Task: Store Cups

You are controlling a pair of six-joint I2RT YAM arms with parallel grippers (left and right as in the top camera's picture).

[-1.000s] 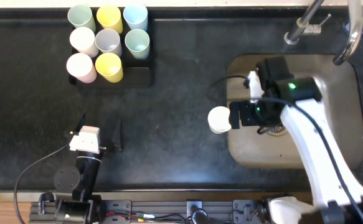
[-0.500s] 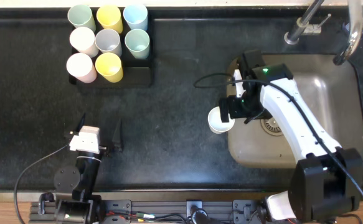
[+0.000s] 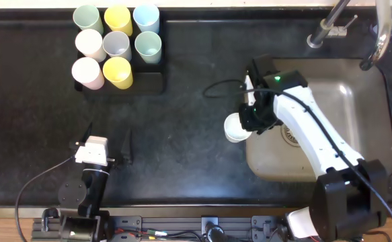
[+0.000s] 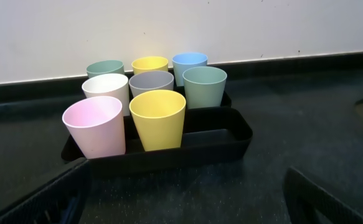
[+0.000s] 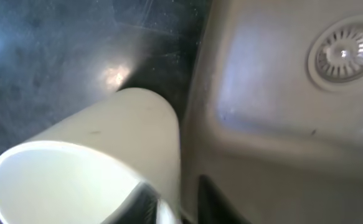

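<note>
Tray (image 3: 150,82): black, at the far left of the table (image 3: 182,154), near its back edge.
Cups (image 3: 116,44): eight stand upright in the tray, in rows (mint, yellow, blue at the back; white, grey, green in the middle; pink and yellow in front). The compartment beside the front yellow one shows a bare floor.
Left fingers (image 3: 126,144): spread wide and holding nothing, low over the table, near its front edge and well apart from the tray. They point toward the tray's front wall (image 4: 187,148).
White cup (image 3: 234,128): standing upright, with its mouth up. It is on the dark table, just beside the sink's left rim.
Right fingers (image 5: 221,200): pinching the white cup's (image 5: 100,155) wall at the rim, one inside and one outside.
Sink (image 3: 364,144): steel, at the right, with its drain (image 5: 345,53) well apart from the cup.
</note>
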